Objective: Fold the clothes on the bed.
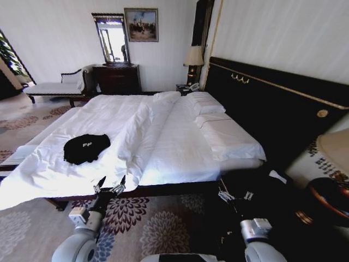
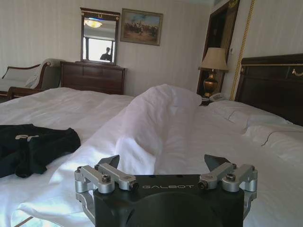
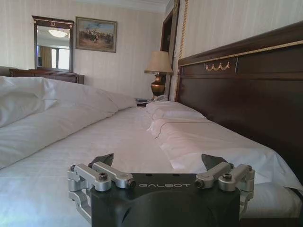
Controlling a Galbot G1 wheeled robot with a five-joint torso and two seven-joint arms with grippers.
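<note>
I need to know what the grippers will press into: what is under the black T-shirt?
The black T-shirt lies bunched on the bed, directly on the white duvet. The fabric beneath it is covered. Both the left gripper and right gripper hover open off the bed's near edge.

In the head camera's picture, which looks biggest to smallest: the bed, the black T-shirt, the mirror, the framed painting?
1. Bed, by far.
2. Mirror.
3. Black T-shirt and framed painting: they look alike in size, so unranked.
</note>
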